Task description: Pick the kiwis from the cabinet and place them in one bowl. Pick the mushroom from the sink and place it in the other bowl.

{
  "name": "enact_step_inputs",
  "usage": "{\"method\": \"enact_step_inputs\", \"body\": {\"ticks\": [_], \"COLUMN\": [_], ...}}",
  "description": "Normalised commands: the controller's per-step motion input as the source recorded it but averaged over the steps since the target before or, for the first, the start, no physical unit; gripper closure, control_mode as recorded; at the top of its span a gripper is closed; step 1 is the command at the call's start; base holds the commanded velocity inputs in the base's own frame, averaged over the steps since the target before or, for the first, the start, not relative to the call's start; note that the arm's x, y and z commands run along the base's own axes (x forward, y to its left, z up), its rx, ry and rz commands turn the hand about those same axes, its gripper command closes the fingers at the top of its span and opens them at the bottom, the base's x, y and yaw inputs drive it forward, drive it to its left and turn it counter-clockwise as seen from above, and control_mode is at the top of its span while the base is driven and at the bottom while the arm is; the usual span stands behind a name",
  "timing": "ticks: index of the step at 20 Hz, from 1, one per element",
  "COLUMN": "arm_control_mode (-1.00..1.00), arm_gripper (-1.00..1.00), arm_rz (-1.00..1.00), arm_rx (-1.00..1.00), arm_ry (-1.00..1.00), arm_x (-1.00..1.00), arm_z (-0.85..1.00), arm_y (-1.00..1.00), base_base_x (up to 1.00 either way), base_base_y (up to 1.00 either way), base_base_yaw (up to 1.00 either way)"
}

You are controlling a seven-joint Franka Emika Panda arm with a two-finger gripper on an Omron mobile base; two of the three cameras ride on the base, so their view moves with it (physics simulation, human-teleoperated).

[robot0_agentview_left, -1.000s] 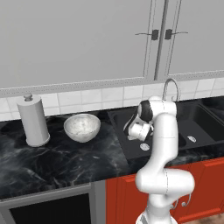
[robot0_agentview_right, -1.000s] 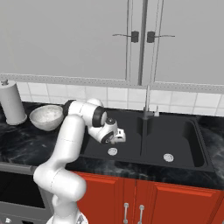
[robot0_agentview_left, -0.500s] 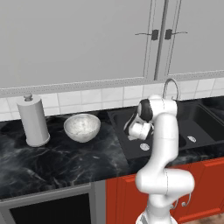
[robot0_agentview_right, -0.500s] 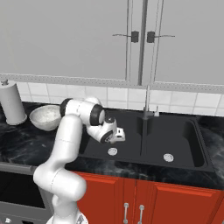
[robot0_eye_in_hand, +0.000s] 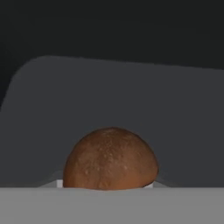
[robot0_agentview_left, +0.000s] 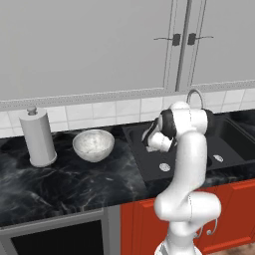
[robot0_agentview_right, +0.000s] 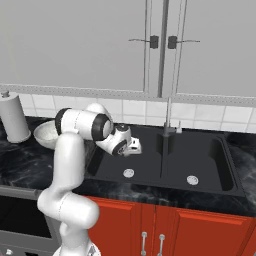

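**Ana:** Mushroom (robot0_eye_in_hand: 110,158) first: where is it sitting relative to the claw?

**Ben:** Right at the claw's mouth. In the hand view its brown cap bulges up dead centre, close against the camera, with the dark wall of the sink (robot0_agentview_right: 210,150) behind it. The claw (robot0_agentview_right: 134,145) hangs low over the left basin of that sink.

**Ana:** Going left to right from the claw, what is around?

**Ben:** Well off to its left stands a paper towel roll (robot0_agentview_left: 37,137), then the off-white bowl (robot0_agentview_left: 93,145) on the black counter (robot0_agentview_left: 60,184), nearer but still apart. Just below the claw is the left drain (robot0_agentview_right: 128,173). To its right rises the tap (robot0_agentview_right: 167,117), and past that the right drain (robot0_agentview_right: 192,179).

**Ana:** Is the claw clamped?

**Ben:** The fingertips are hidden, so I cannot say from the pictures whether it has closed on the cap or only brackets it.

**Ana:** How will it handle?

**Ben:** I would judge it light and soft, easily bruised, with a rounded cap that could slip out of a hard pinch. Best taken across the widest part of the cap, gently, then lifted straight up before swinging left to the bowl.
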Motion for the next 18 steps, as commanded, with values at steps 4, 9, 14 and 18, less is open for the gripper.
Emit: {"method": "enact_step_inputs", "body": {"ticks": [4,9,14,18], "arm_control_mode": [-1.00,-1.00,-1.00,-1.00], "arm_gripper": [1.00,1.00,1.00,1.00], "arm_rz": [-0.04,0.00,0.01,0.08], "arm_rx": [0.05,0.03,0.02,0.00], "arm_ry": [-0.02,-0.02,0.03,0.05], "arm_x": [-0.14,-0.30,-0.32,-0.16], "arm_z": [0.56,0.93,0.95,0.92], "arm_y": [0.12,0.08,0.19,0.35], "base_base_x": [0.00,0.00,0.00,0.00], "base_base_y": [0.00,0.00,0.00,0.00], "base_base_yaw": [0.00,0.00,0.00,0.00]}}
